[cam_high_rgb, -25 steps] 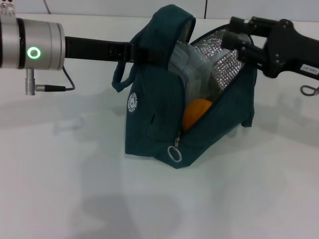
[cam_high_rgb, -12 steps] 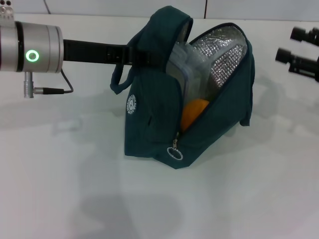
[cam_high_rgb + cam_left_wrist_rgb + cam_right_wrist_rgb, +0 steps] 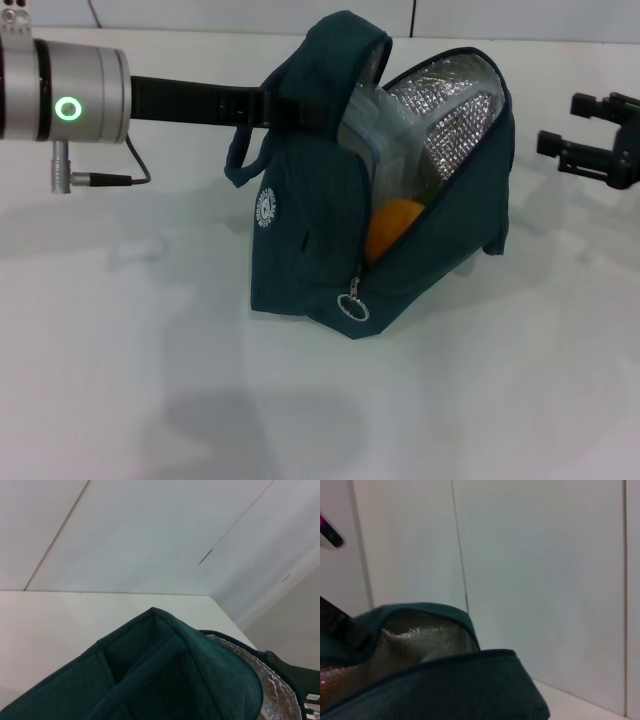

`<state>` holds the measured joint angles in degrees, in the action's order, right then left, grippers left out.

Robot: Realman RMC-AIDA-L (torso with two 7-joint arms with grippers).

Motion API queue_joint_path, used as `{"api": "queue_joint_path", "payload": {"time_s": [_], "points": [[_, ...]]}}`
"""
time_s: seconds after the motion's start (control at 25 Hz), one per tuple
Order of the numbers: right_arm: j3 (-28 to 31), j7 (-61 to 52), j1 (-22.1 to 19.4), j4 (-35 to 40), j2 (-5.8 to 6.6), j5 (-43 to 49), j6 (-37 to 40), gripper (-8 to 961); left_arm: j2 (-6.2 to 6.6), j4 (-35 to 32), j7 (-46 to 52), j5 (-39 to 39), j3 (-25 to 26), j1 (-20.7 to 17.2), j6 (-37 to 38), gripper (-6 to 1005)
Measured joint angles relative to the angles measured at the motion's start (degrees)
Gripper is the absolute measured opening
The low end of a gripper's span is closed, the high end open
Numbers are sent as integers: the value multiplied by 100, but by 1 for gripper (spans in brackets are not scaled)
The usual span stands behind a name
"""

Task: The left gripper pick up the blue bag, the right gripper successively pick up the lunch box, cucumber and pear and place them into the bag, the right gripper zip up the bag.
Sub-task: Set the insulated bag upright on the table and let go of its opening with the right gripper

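The blue bag (image 3: 310,230) stands open at mid-table, its silver lining (image 3: 450,110) showing. My left gripper (image 3: 285,105) reaches in from the left and is shut on the bag's top, which drapes over it. A clear lunch box (image 3: 375,135) stands inside the bag, with an orange-yellow pear (image 3: 392,225) below it. The cucumber is hidden. The zipper pull ring (image 3: 352,306) hangs at the bag's near corner. My right gripper (image 3: 570,125) is open and empty, to the right of the bag and apart from it. The bag also fills the lower part of the left wrist view (image 3: 165,680) and the right wrist view (image 3: 445,685).
The white table (image 3: 150,380) stretches around the bag on all sides. The bag's handle loop (image 3: 237,160) hangs under my left arm. A cable (image 3: 110,178) dangles from the left wrist. A pale wall (image 3: 250,15) stands behind the table.
My right gripper has pulled out of the bag's opening and moved away to the right, empty. The bag and the left arm have stayed in place.
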<state>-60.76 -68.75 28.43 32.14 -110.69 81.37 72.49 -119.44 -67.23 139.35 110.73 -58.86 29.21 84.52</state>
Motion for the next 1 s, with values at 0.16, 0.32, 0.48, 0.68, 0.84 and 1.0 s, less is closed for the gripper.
{"api": "queue_joint_path", "payload": {"time_s": [0.16,0.32,0.48,0.68,0.84,1.0], "points": [[-23,36,168,-2,-88,109,-172,735,0,0,-9,-1,8,6,-3,42],[-27,48,333,-12,-207,352,-321,733,0,0,-12,-7,13,6,-5,42],[-26,57,461,-26,-308,576,-520,694,0,0,-13,-14,15,6,-12,42],[-34,111,514,57,-463,728,-590,630,0,0,-13,-16,16,14,-22,42],[-20,247,461,114,-483,695,-575,579,0,0,-13,-18,16,15,-24,42],[44,309,447,117,-482,666,-574,458,0,0,-13,-19,15,10,-24,42]]}}
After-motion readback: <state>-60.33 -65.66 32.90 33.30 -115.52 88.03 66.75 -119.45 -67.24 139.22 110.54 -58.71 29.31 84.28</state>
